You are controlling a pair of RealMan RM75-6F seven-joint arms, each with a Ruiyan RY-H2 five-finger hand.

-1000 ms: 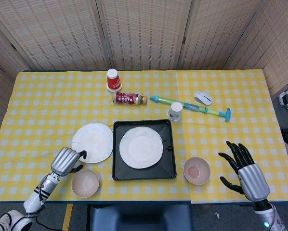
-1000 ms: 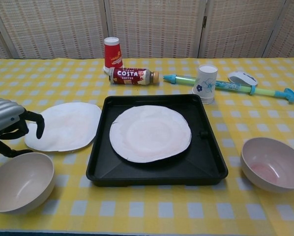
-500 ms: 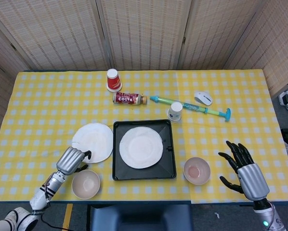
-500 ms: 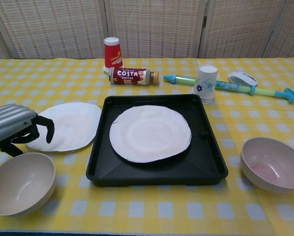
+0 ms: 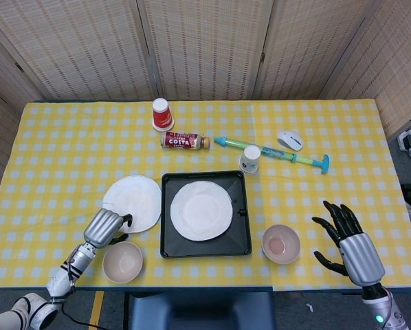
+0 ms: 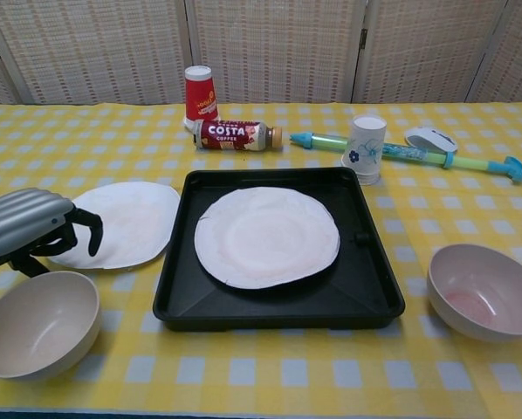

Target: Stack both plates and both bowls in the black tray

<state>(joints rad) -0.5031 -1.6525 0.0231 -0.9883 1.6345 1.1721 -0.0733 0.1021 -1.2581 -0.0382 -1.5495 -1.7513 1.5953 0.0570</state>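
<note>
Down on the yellow checked table sat a black tray with one white plate lying flat inside it. The second plate lay on the cloth just left of the tray, its edge right up against the tray's side.

The left hand was over the near-left edge of that plate, fingers curled down, with dark fingertips near the plate's rim. It held nothing that I could see. From the chest view the hand looked big and silver, and you could see the curled fingers from the side — but whether they touched the plate I could not tell.

One bowl stood just in front of the left hand, near the table's front edge. The other bowl stood to the right of the tray, with a pinkish patch inside.

Only the head view showed the right hand — it was well to the right of that bowl, fingers spread wide apart, holding nothing. The chest view did not reach it.

Farther back were a red cup upside down, a Costa bottle on its side, a small white cup, a long green water squirter and a white mouse. The chest view showed the blue flower on the white cup much better.
</note>
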